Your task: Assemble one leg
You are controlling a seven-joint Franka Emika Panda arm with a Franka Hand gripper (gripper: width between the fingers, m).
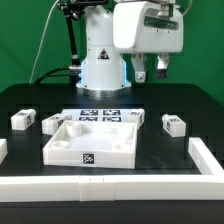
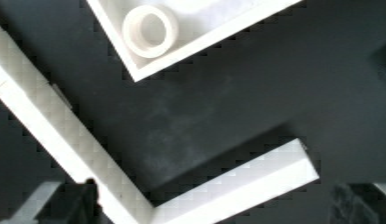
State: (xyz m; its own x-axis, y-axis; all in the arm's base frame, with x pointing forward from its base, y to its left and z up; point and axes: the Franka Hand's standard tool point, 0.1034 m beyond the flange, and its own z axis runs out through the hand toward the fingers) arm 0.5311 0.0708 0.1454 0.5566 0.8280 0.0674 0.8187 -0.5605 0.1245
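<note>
The tool (image 1: 151, 72) hangs high above the bench (image 1: 30, 100), its two fingers apart with nothing between them. In the wrist view the fingertips (image 2: 57, 200) show only as dark blurs at the picture's edge, wide of each other.

On the exterior view's clock face, taken from the tray (image 1: 90, 145), the tool sits at about 1 o'clock, raised well clear of everything. The nearest leg (image 1: 173, 124) rests on the bench at about 3 o'clock of the tray, apart from it and below the tool. A second small block (image 1: 140, 118) lies at 2 o'clock, and two more (image 1: 22, 120) (image 1: 52, 124) at about 9 to 10 o'clock. The marker board (image 1: 100, 114) lies flat at 12 o'clock, just behind the tray.

I judge this to be the approach: no leg is gripped and none stands in the tray. The next move calls for coming down over one leg, setting the fingers across its two sides, then closing. After that it must go to a round socket (image 2: 151, 32) at a corner of the tray.

No leg appears in the wrist view, only that tray corner and a white angled rail (image 2: 65, 130), probably the bench's border, though I cannot be sure. The tags are too small to read, and the arm's upper part is cut off at the top of the exterior view.
</note>
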